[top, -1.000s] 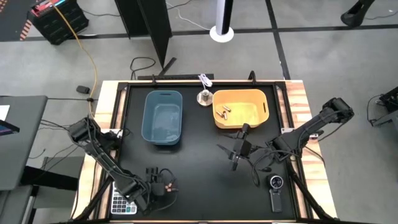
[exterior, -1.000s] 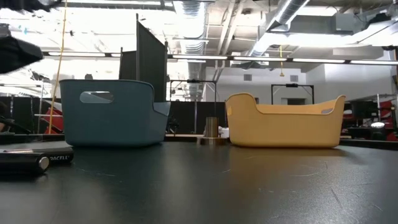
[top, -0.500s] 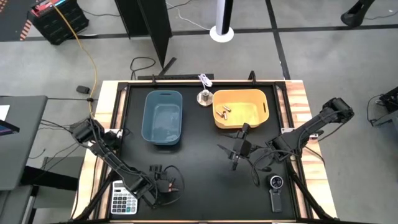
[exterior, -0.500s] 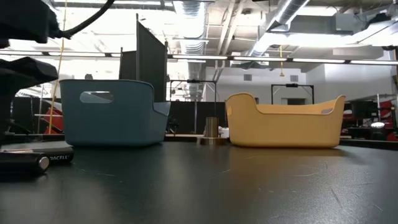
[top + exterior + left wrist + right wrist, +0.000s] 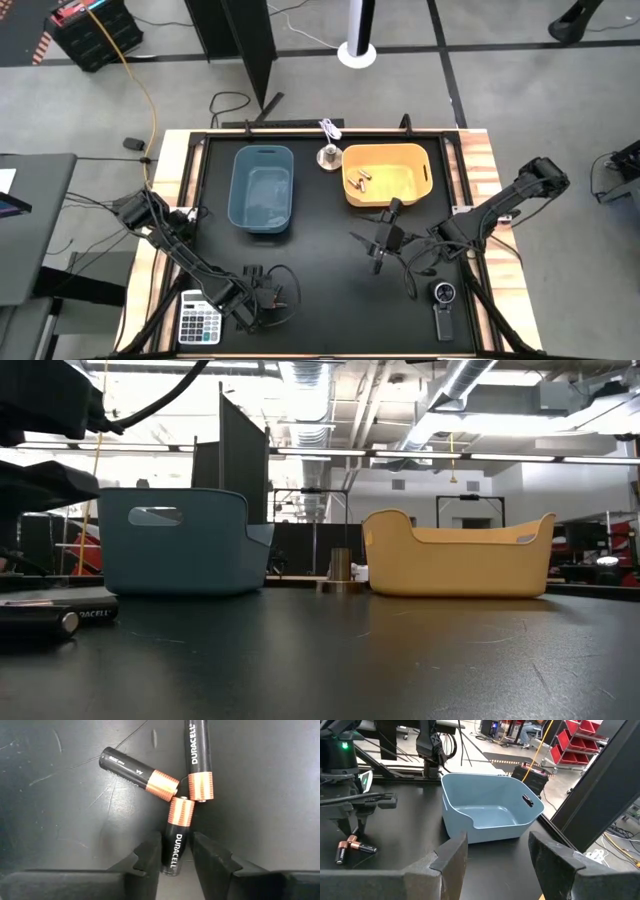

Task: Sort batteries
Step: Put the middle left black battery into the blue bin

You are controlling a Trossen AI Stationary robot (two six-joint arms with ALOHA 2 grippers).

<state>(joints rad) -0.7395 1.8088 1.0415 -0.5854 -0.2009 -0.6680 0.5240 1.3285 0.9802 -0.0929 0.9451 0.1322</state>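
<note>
Three black-and-copper batteries (image 5: 175, 810) lie touching at their copper ends on the black table near its near-left corner; they also show in the right wrist view (image 5: 351, 848) and the low view (image 5: 60, 618). My left gripper (image 5: 176, 856) is open above them, pointing down. Its fingers stand on either side of the black end of one battery (image 5: 176, 851); I cannot tell whether they touch it. More batteries (image 5: 358, 182) lie inside the yellow bin. My right gripper (image 5: 497, 865) is open and waits at mid-table, right of centre (image 5: 380, 245).
A blue bin (image 5: 262, 190) stands at far left-centre and a yellow bin (image 5: 420, 172) at far right-centre. A small metal bell (image 5: 328, 155) sits between them. A calculator (image 5: 200, 322) lies by the near-left corner and a black device with a dial (image 5: 444, 305) lies near right.
My left gripper has moved a short way toward the table's right along the near edge, uncovering the calculator, and now stands over the three batteries. The batteries have stayed where they were.
</note>
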